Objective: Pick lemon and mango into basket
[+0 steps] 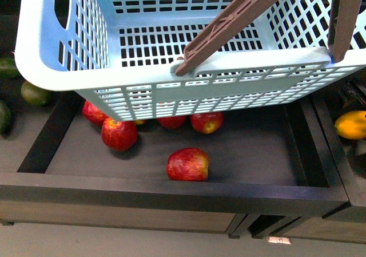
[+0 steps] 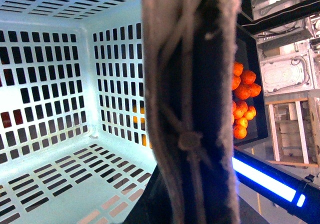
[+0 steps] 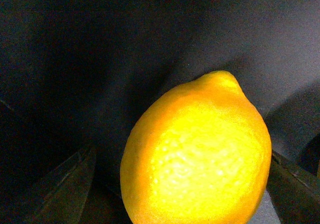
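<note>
We cannot tell whether our right gripper point(image 3: 182, 204) clasps the lemon point(image 3: 197, 149); loosely held, it could fall short of the basket point(image 1: 257, 68).

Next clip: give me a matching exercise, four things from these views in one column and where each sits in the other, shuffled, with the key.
Things:
1. basket
2. red apples
3. lemon
4. green fruits

Places:
A. at the front view's left edge, outside the dark tray
B. close up, filling much of the right wrist view
C. lying on the dark tray's floor
D. raised above the dark tray, partly covering what lies on it

Pairs: 1-D, 2-C, 3-B, 4-A.
</note>
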`<state>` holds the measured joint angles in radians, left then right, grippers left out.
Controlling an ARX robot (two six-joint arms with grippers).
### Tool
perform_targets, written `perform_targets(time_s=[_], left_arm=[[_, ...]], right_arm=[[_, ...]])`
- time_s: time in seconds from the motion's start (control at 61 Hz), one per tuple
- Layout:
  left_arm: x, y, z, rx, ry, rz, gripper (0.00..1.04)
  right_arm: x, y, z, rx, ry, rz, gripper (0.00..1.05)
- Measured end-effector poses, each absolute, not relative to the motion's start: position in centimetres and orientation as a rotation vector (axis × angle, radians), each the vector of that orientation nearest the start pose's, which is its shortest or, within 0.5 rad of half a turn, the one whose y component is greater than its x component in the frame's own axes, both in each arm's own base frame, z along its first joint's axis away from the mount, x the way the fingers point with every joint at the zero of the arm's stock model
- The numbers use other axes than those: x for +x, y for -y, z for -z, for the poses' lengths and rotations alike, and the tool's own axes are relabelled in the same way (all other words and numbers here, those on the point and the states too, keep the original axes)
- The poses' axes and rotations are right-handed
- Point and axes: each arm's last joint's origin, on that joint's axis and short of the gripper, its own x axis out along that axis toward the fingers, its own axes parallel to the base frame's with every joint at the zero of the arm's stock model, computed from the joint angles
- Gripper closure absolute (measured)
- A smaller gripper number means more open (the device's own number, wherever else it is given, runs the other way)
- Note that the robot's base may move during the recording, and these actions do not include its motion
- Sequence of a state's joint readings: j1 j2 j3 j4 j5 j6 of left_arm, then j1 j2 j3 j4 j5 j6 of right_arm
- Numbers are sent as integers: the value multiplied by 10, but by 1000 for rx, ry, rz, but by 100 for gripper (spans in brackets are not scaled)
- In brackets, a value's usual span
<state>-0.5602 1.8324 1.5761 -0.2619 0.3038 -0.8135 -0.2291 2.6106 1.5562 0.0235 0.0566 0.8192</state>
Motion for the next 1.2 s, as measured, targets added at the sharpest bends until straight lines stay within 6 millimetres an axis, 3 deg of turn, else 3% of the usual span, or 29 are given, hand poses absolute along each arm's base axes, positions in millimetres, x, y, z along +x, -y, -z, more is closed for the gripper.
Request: perform_targets(time_s=[0.131,0.229,0.344,0.459,0.721,0.836,0.983,1.098,1.196], left_arm=[[354,232,-307,-676,-838,578,100],[354,232,-307,-676,-838,578,100],[354,232,-307,-676,-838,577,100],[354,232,-307,-676,-838,577,100],[354,232,-307,-676,-838,578,100],[354,232,-307,-675,-838,578,100],[354,232,-307,-676,-838,577,100],[354,232,-307,-675,-838,577,100],[354,232,-307,-676,-838,577,100]], right_arm=[[455,108,29,828,-858,659,36],[449,110,24,821,-846,632,39],[437,114,4,794,-802,580,39],[423,124,-38,759,-706,482,39],[368,134,-167,634,-449,245,39],[338,114,-228,556,-332,86,39],[321,76,-279,468,-222,-69,39],[320,44,-294,447,-206,-164,39],[327,14,-290,434,-237,-220,39]])
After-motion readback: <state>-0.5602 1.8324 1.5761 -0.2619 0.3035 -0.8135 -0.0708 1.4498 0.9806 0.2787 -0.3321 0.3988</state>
